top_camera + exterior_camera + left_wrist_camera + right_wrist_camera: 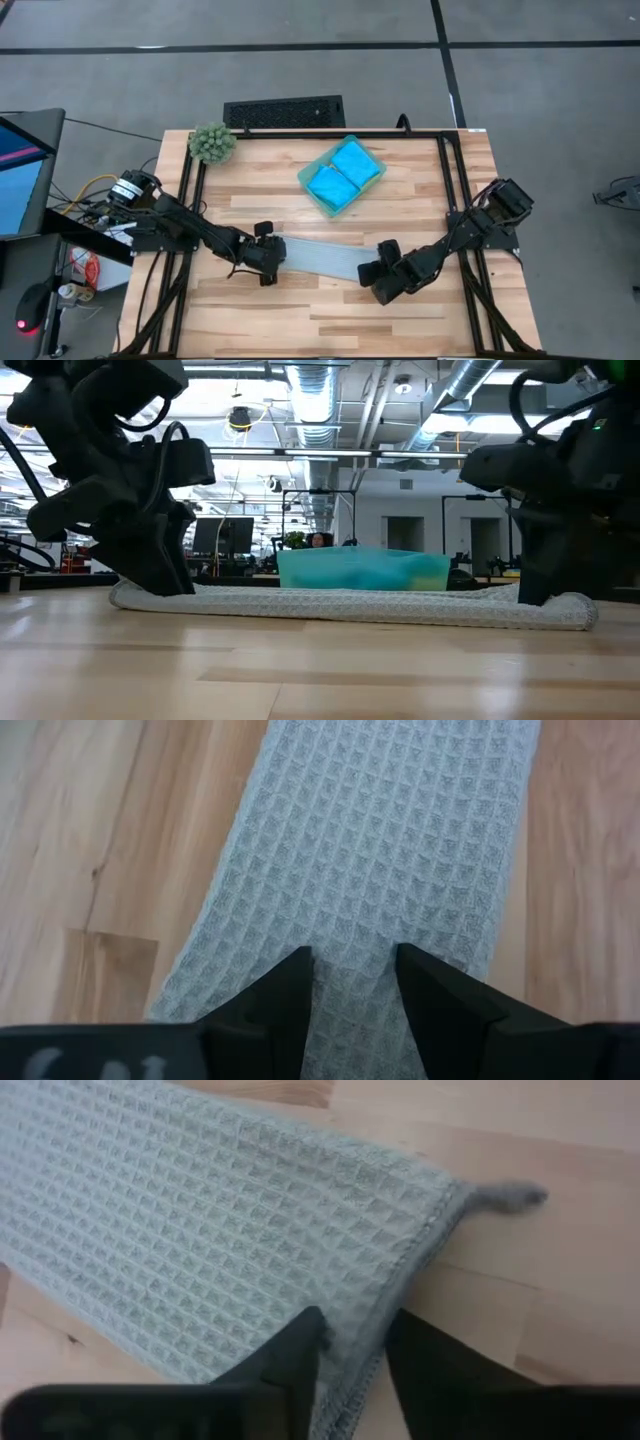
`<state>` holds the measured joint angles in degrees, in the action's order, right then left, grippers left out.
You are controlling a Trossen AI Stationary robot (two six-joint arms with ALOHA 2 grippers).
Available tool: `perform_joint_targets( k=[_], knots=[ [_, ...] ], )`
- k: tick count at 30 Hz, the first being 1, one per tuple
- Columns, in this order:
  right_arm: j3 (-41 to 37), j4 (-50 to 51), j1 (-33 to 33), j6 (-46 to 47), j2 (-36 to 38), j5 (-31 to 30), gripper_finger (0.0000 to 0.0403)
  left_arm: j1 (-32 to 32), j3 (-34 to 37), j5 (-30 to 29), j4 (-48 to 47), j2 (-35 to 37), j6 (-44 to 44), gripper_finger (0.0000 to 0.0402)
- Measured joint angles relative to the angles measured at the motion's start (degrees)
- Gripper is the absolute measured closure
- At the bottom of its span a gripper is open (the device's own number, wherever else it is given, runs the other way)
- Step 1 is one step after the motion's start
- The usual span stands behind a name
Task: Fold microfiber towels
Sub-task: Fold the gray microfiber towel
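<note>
One grey towel (pixel 322 257) lies stretched flat on the counter (pixel 400 320), each end under one part-open claw: left claw (pixel 268 262), right claw (pixel 377 272). Two blue towels (pixel 343 176) sit folded in one tray (pixel 312 192).

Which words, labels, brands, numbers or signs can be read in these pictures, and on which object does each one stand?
No text can be read in any view.
Left gripper: pale marks on its body in the left wrist view, cut off and blurred, not readable.
Grey towel: a small tag at one corner, no print visible.
Blue towels and tray: no labels.
</note>
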<state>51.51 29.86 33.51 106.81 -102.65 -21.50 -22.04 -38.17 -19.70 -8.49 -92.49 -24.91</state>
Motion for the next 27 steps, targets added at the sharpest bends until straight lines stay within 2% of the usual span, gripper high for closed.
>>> perform_joint_targets(
  k=[8,10,15,20,27],
  knots=[
    [-0.11,-0.82,-0.54,-3.62,0.3,0.22,0.0375,0.07,0.18,1.3,2.75,-0.26,-0.74,0.0259],
    [-0.2,-0.93,-0.38,-4.72,1.42,0.15,0.039,0.07,0.2,1.52,3.3,-0.34,-1.32,0.0259],
    [-0.48,0.54,-0.76,-7.71,5.74,-0.21,0.0377,0.05,0.2,2.41,3.58,-0.37,-2.84,0.0259],
    [-0.44,-0.5,-0.7,-11.12,10.32,-2.87,0.0392,-0.07,0.2,3.4,4.11,-0.35,-4.24,0.0259],
    [-0.24,-15.5,-3.63,-21.71,10.88,-3.08,0.0386,-0.09,0.28,4.01,7.12,-0.52,-4.12,0.0259]
  ],
)
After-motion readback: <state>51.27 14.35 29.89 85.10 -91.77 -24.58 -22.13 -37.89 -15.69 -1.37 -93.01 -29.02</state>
